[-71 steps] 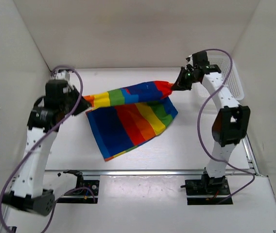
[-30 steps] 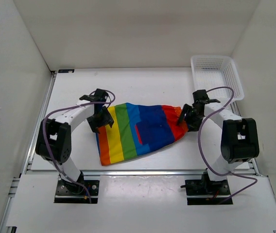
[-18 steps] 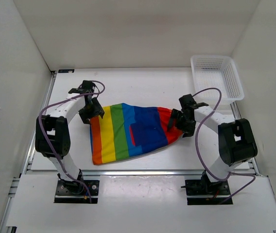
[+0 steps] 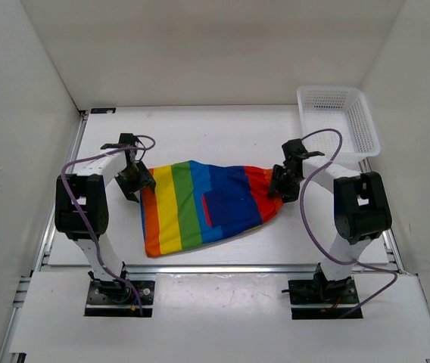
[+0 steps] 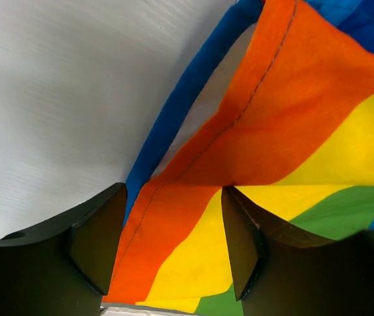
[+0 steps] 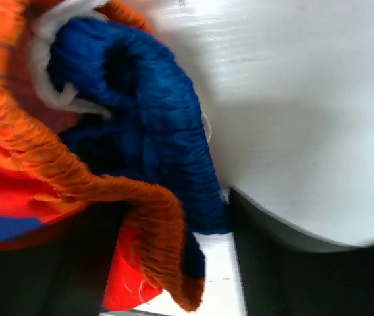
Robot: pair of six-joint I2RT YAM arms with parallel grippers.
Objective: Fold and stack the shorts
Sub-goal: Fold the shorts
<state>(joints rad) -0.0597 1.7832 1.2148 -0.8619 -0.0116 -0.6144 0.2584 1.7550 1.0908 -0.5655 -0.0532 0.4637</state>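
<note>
Where shorts (image 4: 200, 208) hung before, now flat; left tool (image 4: 134, 184), right tool (image 4: 281, 184) parted.

Shorts (image 6: 134, 145) waistband bunched orange and blue, between right tool (image 6: 164, 237) fingers, white table (image 6: 292, 85)

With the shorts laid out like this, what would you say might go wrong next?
1. Orange and yellow cloth of the shorts lies inside the open left gripper; pulling away low may drag that corner and wrinkle it.
2. At the right gripper the waistband is bunched up, so it may snag, and a fold from there could come out uneven.
</note>
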